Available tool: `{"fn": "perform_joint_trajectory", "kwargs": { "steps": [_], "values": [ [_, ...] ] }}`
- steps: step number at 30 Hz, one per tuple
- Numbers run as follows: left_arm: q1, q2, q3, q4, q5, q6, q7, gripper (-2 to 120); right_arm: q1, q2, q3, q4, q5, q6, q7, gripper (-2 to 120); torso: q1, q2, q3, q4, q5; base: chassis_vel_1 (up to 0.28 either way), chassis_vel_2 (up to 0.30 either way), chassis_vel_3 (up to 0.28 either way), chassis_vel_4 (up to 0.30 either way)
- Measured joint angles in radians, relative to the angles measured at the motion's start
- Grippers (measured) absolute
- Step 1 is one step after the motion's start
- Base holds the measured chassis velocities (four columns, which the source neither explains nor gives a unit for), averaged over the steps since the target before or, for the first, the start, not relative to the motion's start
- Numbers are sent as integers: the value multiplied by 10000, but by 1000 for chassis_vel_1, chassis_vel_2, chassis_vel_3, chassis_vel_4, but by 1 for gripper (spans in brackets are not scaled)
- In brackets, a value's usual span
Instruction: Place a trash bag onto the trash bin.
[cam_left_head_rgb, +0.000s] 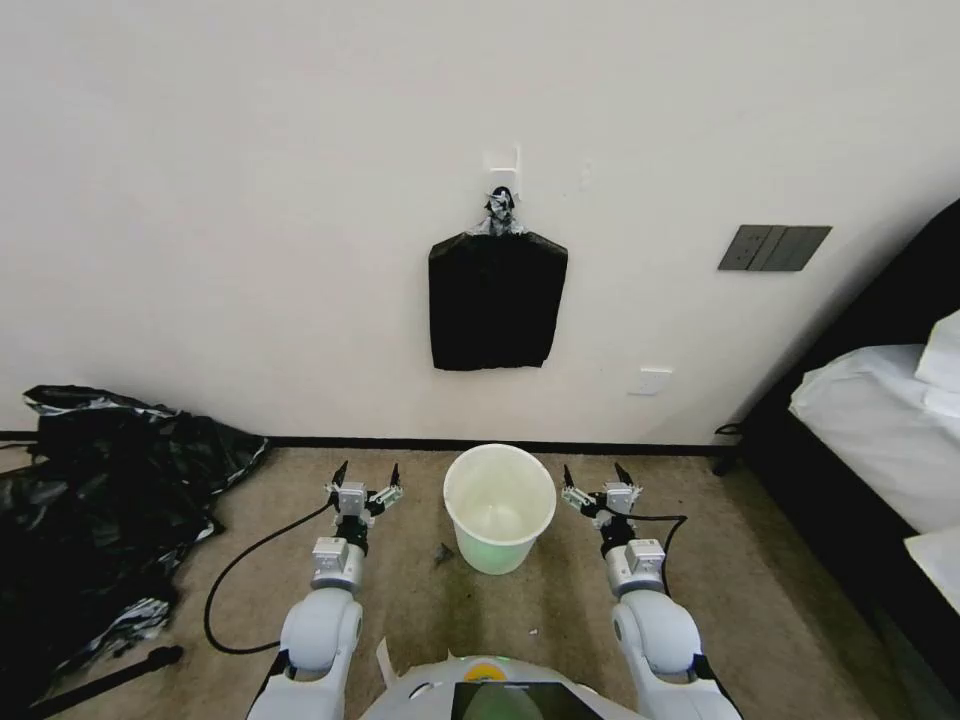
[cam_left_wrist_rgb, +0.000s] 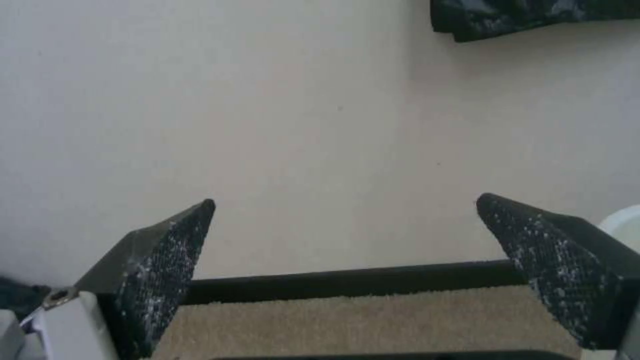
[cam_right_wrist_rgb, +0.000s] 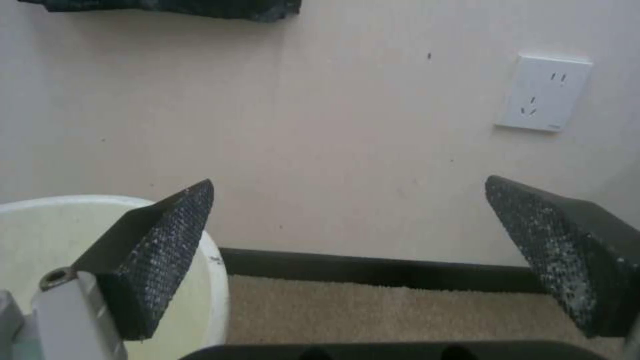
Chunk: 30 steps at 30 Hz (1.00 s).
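We have the trash bin (cam_left_head_rgb: 499, 507) standing on the carpet (cam_left_head_rgb: 560, 610) near the wall (cam_left_head_rgb: 250, 200), right between our two arms. Left gripper (cam_left_head_rgb: 367, 474) hovers just beside it, fingers spread wide, holding nothing. Right gripper (cam_left_head_rgb: 596, 475) mirrors it on the far side, wide and empty too. Up on the wall, a black trash bag (cam_left_head_rgb: 496, 300) hangs from a hook (cam_left_head_rgb: 503, 172) above the bin.
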Motion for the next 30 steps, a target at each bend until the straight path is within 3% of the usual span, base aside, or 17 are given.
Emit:
{"fn": "perform_joint_trajectory", "kwargs": {
  "steps": [15, 26, 30],
  "values": [
    [30, 19, 1, -80, -9, 4, -21, 100, -16, 17, 5, 81, 11, -5, 0, 100, 0, 0, -1, 0, 0, 0, 0, 0, 0],
    [1127, 728, 18, -2776, -388, 1014, -1119, 100, -509, 961, 195, 2986, 601, -793, -68, 100, 0, 0, -1, -2, -4, 0, 0, 0, 0],
    [1625, 1048, 29, -3989, -560, 1478, -1612, 100, -579, 704, -16, 3249, 1631, -1676, -200, 100, 0, 0, -1, 2, 1, 0, 0, 0, 0]
  ]
}}
